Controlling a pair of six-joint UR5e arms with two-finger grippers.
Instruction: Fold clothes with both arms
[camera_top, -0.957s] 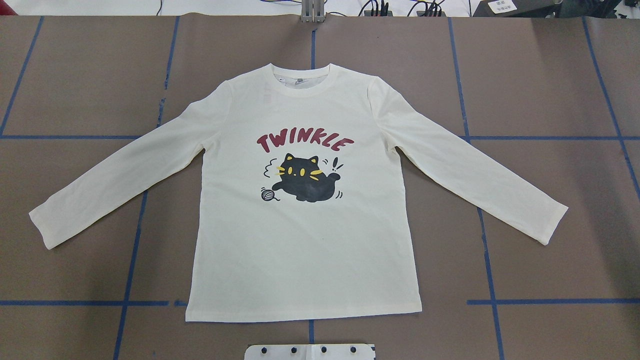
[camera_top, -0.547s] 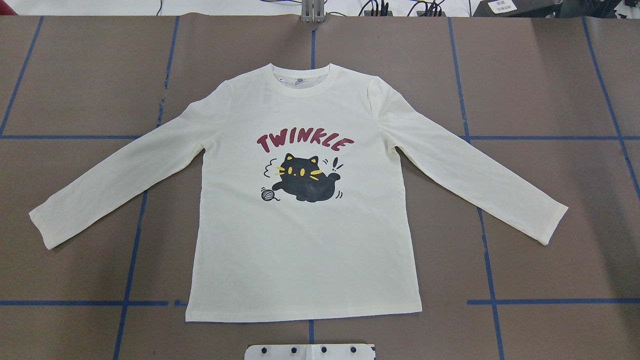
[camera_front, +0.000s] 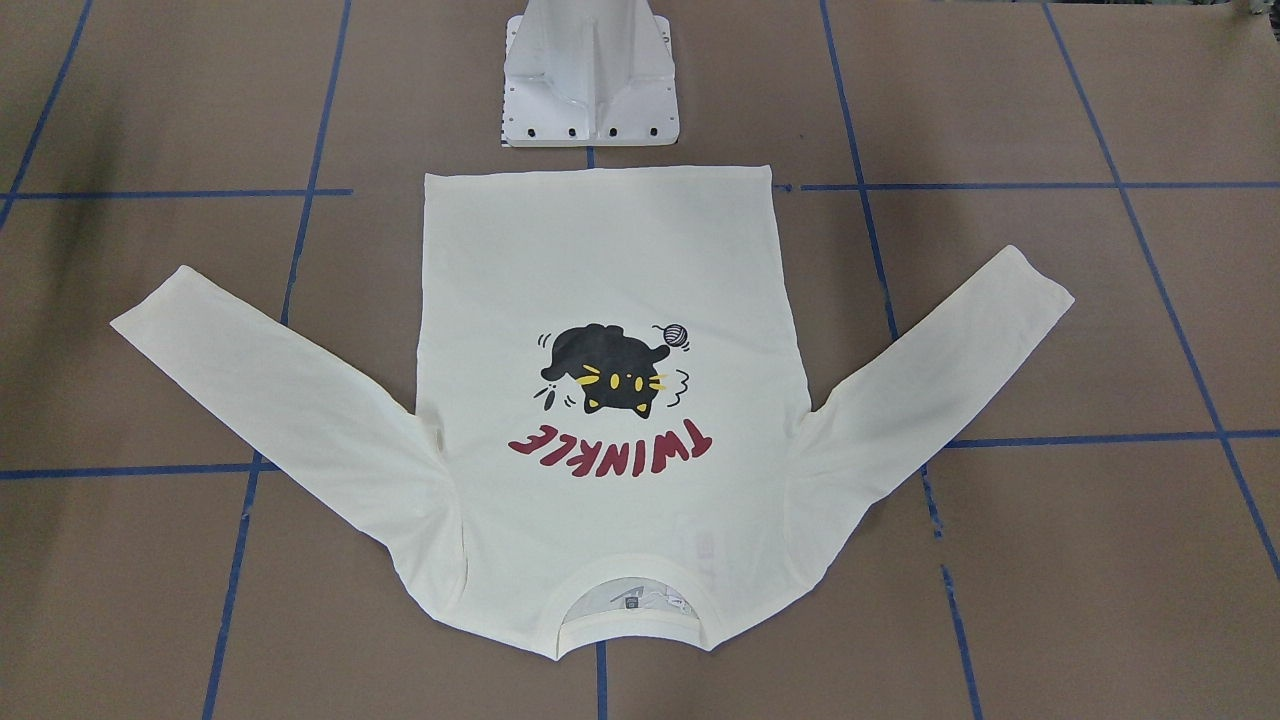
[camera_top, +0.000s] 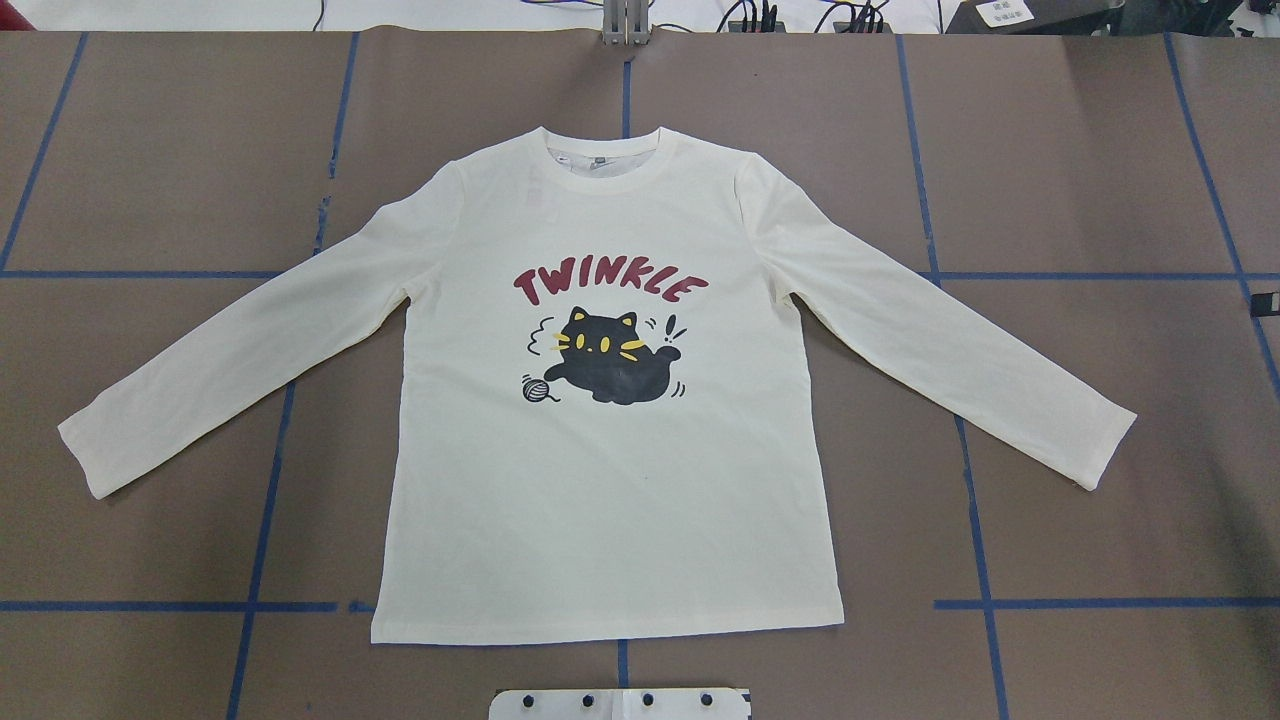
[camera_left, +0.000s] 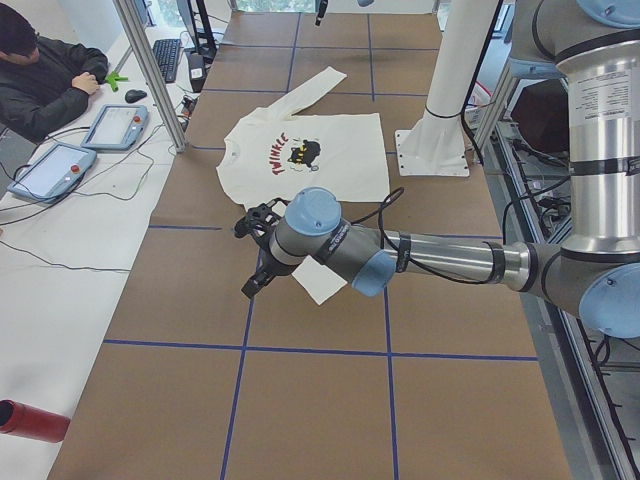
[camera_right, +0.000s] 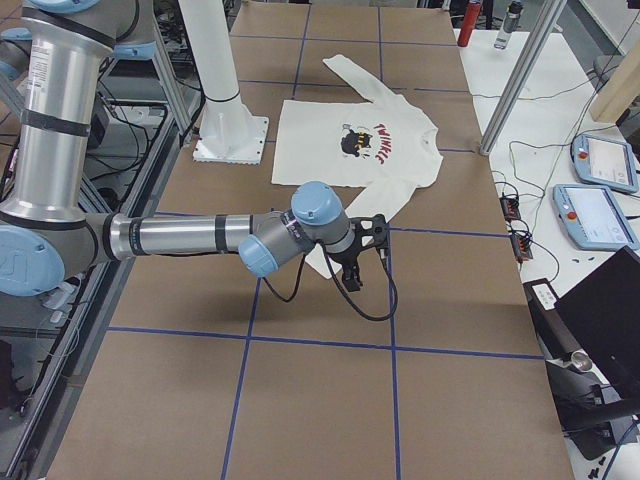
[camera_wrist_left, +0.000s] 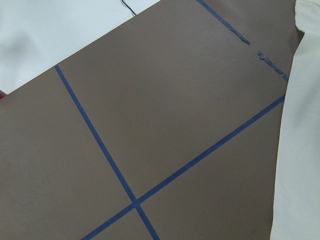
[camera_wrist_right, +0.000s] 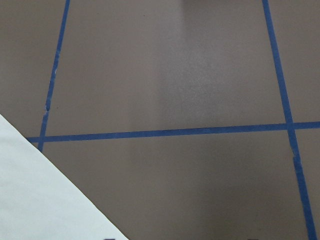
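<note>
The clothes are one cream long-sleeved T-shirt (camera_top: 610, 500) lying flat and face up on the brown table, both sleeves spread out, with a black cat and red "TWINKLE" print. The same shirt (camera_front: 600, 250) has its hem toward the robot base. My left gripper (camera_left: 250, 285) hovers over the table just beyond the near sleeve's cuff; its sleeve edge (camera_wrist_left: 300, 150) fills the wrist view's right side. My right gripper (camera_right: 355, 280) hovers by the other cuff (camera_wrist_right: 40, 200). A dark sliver at the overhead view's right edge (camera_top: 1267, 300) may be it. Both grippers are open.
The white pedestal base (camera_front: 590, 80) stands behind the hem. Blue tape lines (camera_top: 260, 500) grid the brown table. A person (camera_left: 40, 80) sits at a side bench with tablet pendants (camera_left: 115, 125). An aluminium post (camera_left: 150, 70) and a red bottle (camera_left: 30, 420) stand beside the table.
A small dark piece has appeared at the overhead view's right edge. The shirt lies as before.
</note>
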